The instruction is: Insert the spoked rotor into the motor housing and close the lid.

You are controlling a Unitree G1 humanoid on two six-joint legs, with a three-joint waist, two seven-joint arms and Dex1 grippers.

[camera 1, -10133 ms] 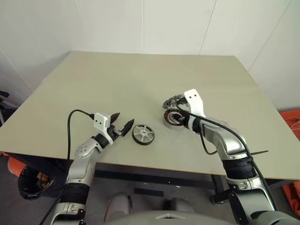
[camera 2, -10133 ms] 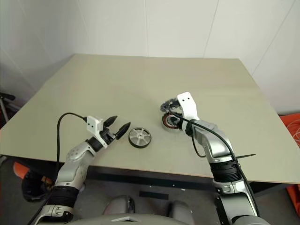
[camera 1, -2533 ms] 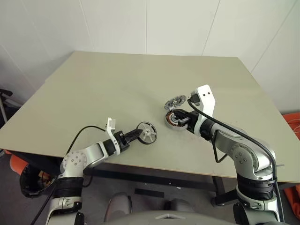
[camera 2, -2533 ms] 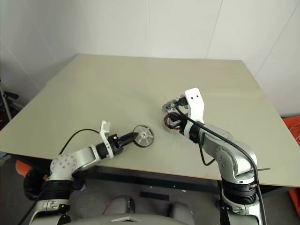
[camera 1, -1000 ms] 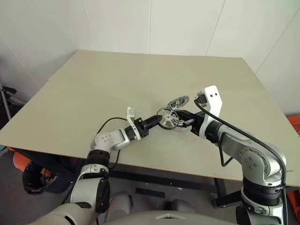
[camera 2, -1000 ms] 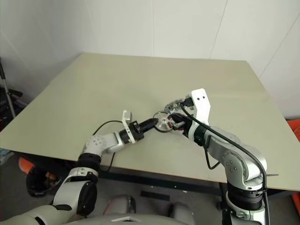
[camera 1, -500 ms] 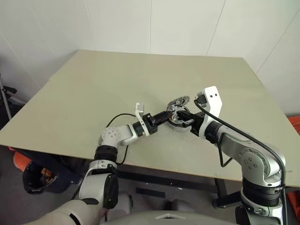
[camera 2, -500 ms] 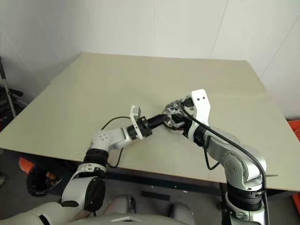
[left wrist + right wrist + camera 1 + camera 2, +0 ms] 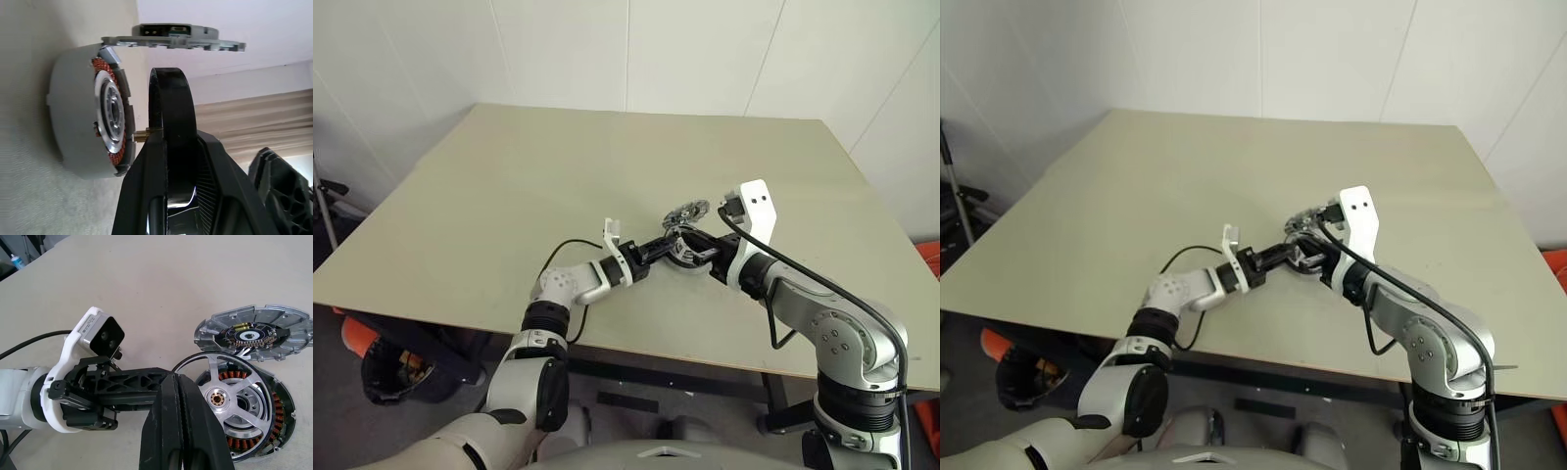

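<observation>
The motor housing lies on the table with its copper windings showing. Its lid is swung open and lies back behind it. My left gripper is shut on the dark rim of the spoked rotor, which it holds face-on right at the housing's mouth. In the left wrist view a narrow gap shows between rotor and housing, with the rotor's small shaft pointing at the silver centre. My right gripper is shut with nothing between its fingers, its tips close beside the rotor's rim. From the head, both grippers meet at the housing.
The beige table stretches wide around the parts, with its front edge close below both arms. A black cable loops off my left wrist onto the tabletop. White walls stand behind the table.
My left gripper has carried the rotor to the right, from just beside the housing to right in front of its opening. The right gripper has risen and closed; the housing and lid have kept still.
</observation>
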